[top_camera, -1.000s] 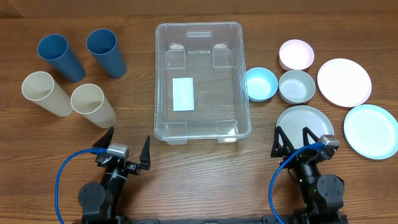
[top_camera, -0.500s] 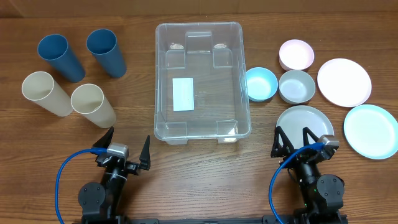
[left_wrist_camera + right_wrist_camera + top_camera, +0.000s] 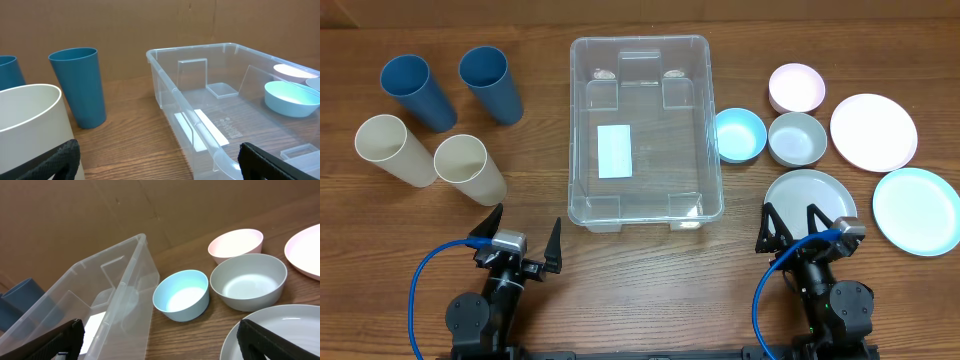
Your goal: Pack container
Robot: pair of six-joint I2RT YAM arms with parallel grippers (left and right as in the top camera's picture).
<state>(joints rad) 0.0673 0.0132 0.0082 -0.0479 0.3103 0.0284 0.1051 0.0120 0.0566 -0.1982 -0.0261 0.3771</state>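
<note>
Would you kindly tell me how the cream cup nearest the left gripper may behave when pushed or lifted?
The cream cup stands tall and upright, narrowing toward its base, so a push near the rim would probably tip it; it might then roll in an arc. It looks empty and plastic, so likely light. Its smooth, tapered wall may slip when gripped.

Wood table. Left side has four upright cups: two blue cups at the back and two cream cups in front. The cream pair stands slightly apart. Right side: blue bowl just beside grey bowl, pink bowl behind. Pink plate far right, blue plate in front of it, grey plate near the front edge.
</note>
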